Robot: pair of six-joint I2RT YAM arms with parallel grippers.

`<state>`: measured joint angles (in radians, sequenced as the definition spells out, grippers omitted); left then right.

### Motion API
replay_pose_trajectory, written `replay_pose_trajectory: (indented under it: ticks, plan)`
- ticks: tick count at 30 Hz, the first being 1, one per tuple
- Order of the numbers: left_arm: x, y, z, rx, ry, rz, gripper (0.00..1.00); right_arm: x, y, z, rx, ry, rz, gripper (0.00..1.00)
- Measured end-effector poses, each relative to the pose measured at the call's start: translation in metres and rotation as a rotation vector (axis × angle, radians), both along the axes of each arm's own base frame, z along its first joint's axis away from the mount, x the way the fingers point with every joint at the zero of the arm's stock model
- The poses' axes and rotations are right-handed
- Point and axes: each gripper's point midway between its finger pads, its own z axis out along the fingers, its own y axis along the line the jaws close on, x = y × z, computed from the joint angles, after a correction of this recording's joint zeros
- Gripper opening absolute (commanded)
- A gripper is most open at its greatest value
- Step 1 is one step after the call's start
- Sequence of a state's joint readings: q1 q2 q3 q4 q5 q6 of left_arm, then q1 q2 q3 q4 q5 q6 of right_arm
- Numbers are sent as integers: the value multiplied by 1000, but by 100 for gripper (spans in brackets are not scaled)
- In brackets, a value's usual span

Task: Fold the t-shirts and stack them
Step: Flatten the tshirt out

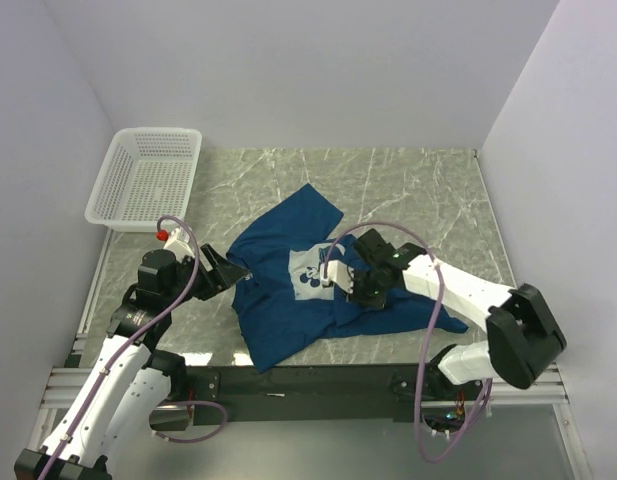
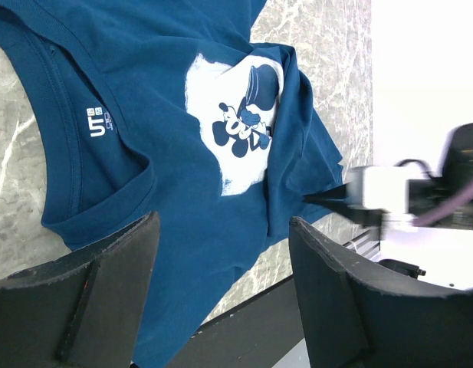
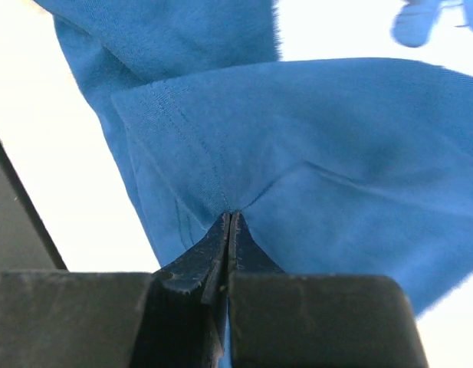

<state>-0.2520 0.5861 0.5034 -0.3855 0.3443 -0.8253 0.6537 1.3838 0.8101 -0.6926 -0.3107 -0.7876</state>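
Note:
One dark navy-blue t-shirt (image 1: 283,300) lies crumpled on the marble table, its pale cartoon print (image 1: 310,270) facing up. My left gripper (image 1: 231,272) is open and empty, hovering well above the shirt's collar side. In the left wrist view the collar with its white neck label (image 2: 98,123) and the print (image 2: 244,115) show beyond the open gripper (image 2: 221,264). My right gripper (image 1: 343,283) is shut on a pinch of the t-shirt's fabric right of the print. In the right wrist view the gripper (image 3: 230,220) holds a fold of the blue cloth (image 3: 336,153) by a stitched hem.
A white plastic mesh basket (image 1: 148,180) stands at the far left of the table. The table's dark front rail (image 1: 308,380) runs just below the shirt's lower edge. Bare marble (image 1: 418,190) lies behind and to the right of the shirt.

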Motion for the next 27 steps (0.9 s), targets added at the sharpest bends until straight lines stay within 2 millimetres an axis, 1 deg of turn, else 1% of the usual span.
replay_pose_trajectory:
  ticks: [4, 7, 9, 11, 12, 13, 14, 15, 16, 17, 18, 19, 20, 21, 22, 25, 27]
  plan:
    - [0, 0, 0, 0, 0, 0, 74, 14, -1, 29, 53, -65, -21, 0]
    - [0, 0, 0, 0, 0, 0, 74, 30, -13, 45, 59, -119, -70, 0]
    - [0, 0, 0, 0, 0, 0, 74, 54, -34, 54, 40, -167, -152, 0]
    - [0, 0, 0, -1, 2, -2, 74, 97, -73, 68, -16, -263, -300, 0]
    - [0, -1, -1, -1, 5, -4, 73, 125, -96, 77, -46, -331, -396, 0]
    - [0, -1, -1, -1, 8, -6, 73, 159, -127, 90, -98, -416, -513, 6]
    - [0, -1, -2, 0, 12, -7, 73, 184, -148, 101, -128, -475, -597, 42]
    - [0, -1, -3, 1, 15, -7, 73, 214, -173, 115, -155, -539, -708, 55]
    - [0, -1, -5, 3, 21, -7, 74, 241, -197, 129, -173, -595, -804, 62]
    - [0, -1, -6, 5, 26, -7, 74, 265, -217, 142, -177, -639, -887, 79]
    - [0, -1, -6, 7, 26, -8, 74, 284, -235, 153, -168, -681, -964, 87]
    - [0, -1, -6, 8, 25, -8, 74, 295, -248, 160, -162, -709, -1018, 88]
    - [0, -1, -5, 9, 22, -10, 74, 299, -258, 164, -152, -725, -1060, 88]
    - [1, -1, -5, 10, 20, -10, 74, 297, -264, 164, -149, -723, -1093, 88]
    - [1, -1, -5, 11, 20, -11, 74, 294, -266, 162, -142, -712, -1111, 89]
    - [2, -1, -7, 13, 27, -12, 74, 280, -256, 151, -96, -658, -1107, 89]
    - [5, -2, -9, 15, 34, -12, 74, 264, -236, 134, -33, -561, -1040, 89]
